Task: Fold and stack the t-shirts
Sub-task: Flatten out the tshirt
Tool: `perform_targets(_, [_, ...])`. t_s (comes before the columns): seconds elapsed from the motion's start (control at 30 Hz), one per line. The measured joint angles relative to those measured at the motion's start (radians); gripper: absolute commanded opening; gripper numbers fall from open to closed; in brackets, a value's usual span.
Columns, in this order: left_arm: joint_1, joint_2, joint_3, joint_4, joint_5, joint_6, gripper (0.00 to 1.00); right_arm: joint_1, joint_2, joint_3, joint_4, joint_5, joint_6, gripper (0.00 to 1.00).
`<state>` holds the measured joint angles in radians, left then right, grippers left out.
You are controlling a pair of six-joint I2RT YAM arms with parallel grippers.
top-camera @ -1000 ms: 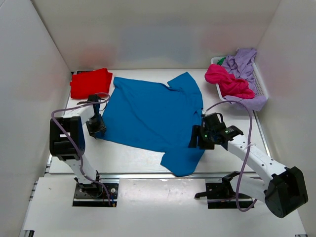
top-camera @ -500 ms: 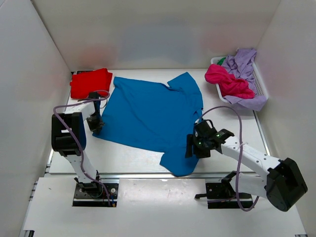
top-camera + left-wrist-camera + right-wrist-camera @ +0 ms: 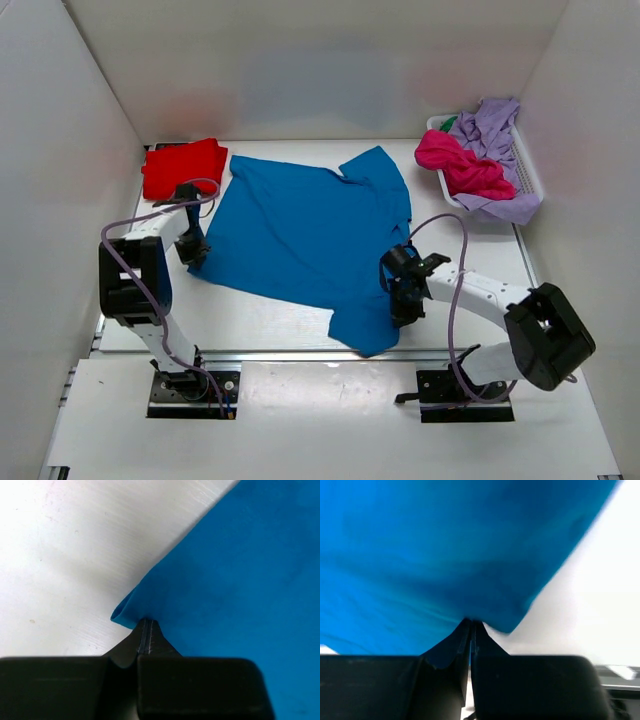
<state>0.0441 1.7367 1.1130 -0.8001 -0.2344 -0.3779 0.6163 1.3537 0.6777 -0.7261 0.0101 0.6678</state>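
Observation:
A bright blue t-shirt [image 3: 310, 230] lies spread flat in the middle of the table. My left gripper [image 3: 194, 252] is shut on its left hem edge, where the blue cloth [image 3: 240, 570] bunches at the closed tips [image 3: 145, 622]. My right gripper [image 3: 400, 300] is shut on the shirt's right side near the lower sleeve, and the blue cloth [image 3: 445, 555] is pinched at its tips [image 3: 471, 622]. A folded red t-shirt [image 3: 183, 167] sits at the back left. A magenta t-shirt [image 3: 462, 167] and a lilac t-shirt [image 3: 492, 130] are heaped in the basket.
A white slatted basket [image 3: 528, 172] stands at the back right against the right wall. White walls close the table on the left, back and right. A metal rail [image 3: 300, 355] runs along the near table edge, just past the shirt's lower sleeve.
The right gripper moved down onto the blue shirt's right edge and shut on it. The left gripper shut on the left hem and shifted slightly up.

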Motion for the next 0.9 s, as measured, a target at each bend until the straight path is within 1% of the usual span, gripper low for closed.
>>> perform_targets(0.07, [0.0, -0.021, 0.0, -0.008, 0.008, 0.0, 0.0, -0.047, 0.031, 0.03, -0.007, 0.021, -0.024, 0.0])
perform_targets(0.23, [0.0, -0.067, -0.01, -0.016, 0.024, 0.0, 0.0, -0.217, 0.124, 0.13, 0.003, 0.091, -0.143, 0.01])
perform_targets(0.3, [-0.003, -0.081, -0.029, -0.016, 0.037, 0.0, 0.0, -0.268, 0.157, 0.167, 0.006, 0.111, -0.183, 0.07])
perform_targets(0.33, [-0.005, -0.088, -0.042, -0.016, 0.043, 0.0, 0.0, -0.29, 0.175, 0.191, 0.003, 0.122, -0.203, 0.16])
perform_targets(0.37, [-0.009, -0.093, -0.053, -0.018, 0.048, 0.0, 0.0, -0.304, 0.185, 0.206, 0.003, 0.132, -0.217, 0.27])
perform_targets(0.47, [-0.021, -0.108, -0.082, -0.018, 0.064, 0.0, 0.0, -0.307, 0.156, 0.22, -0.004, 0.146, -0.244, 0.46])
perform_targets(0.53, [-0.025, -0.123, -0.103, -0.018, 0.076, -0.001, 0.0, -0.298, 0.105, 0.206, -0.006, 0.138, -0.25, 0.47])
perform_targets(0.7, [-0.028, -0.138, -0.117, -0.019, 0.1, 0.0, 0.0, -0.296, -0.051, 0.099, -0.005, 0.116, -0.244, 0.5])
perform_targets(0.83, [-0.028, -0.15, -0.117, -0.019, 0.107, 0.0, 0.0, -0.296, -0.071, 0.008, -0.007, 0.113, -0.229, 0.58])
perform_targets(0.9, [-0.028, -0.158, -0.117, -0.019, 0.111, 0.0, 0.0, -0.29, -0.071, -0.028, -0.003, 0.112, -0.223, 0.6])
